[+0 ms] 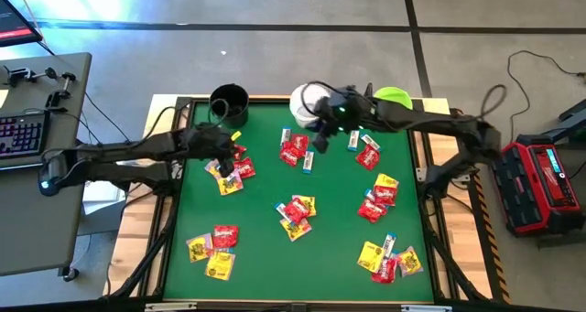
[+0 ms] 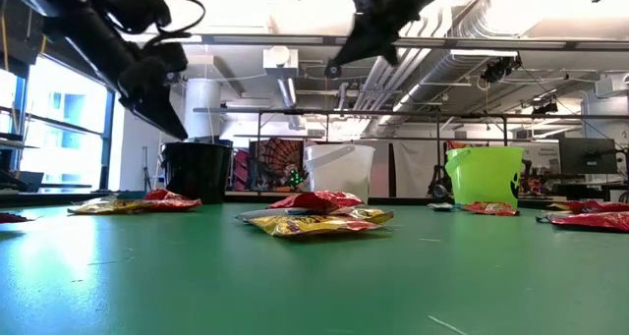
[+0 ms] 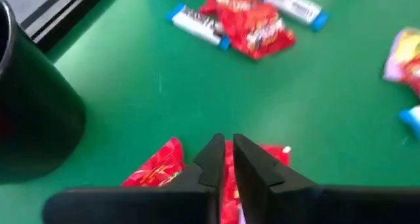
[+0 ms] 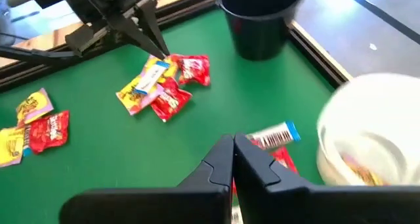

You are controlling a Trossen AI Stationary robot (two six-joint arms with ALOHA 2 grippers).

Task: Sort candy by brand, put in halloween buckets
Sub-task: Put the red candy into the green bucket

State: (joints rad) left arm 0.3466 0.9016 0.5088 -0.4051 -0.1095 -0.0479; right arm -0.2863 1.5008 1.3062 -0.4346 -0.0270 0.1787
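From the high view, the green worktop carries scattered clusters of candy in red, yellow and white-and-blue wrappers. Three buckets line the far edge: the black bucket toward the left, the white bucket in the middle, the lime green bucket to the right. The left end effector hangs near the black bucket, over a small candy pile. The right end effector hangs just in front of the white bucket.

In the low view, both arms come down from above, and the three buckets stand in a row behind red and yellow packets.

The left wrist view shows the left end effector's fingers almost together, a narrow gap between them, nothing gripped, above red packets, with the black bucket close alongside.

The right wrist view shows the right end effector closed and empty, its fingers pressed together over a red packet, a white-and-blue packet just beyond. The white bucket beside it holds some candy.
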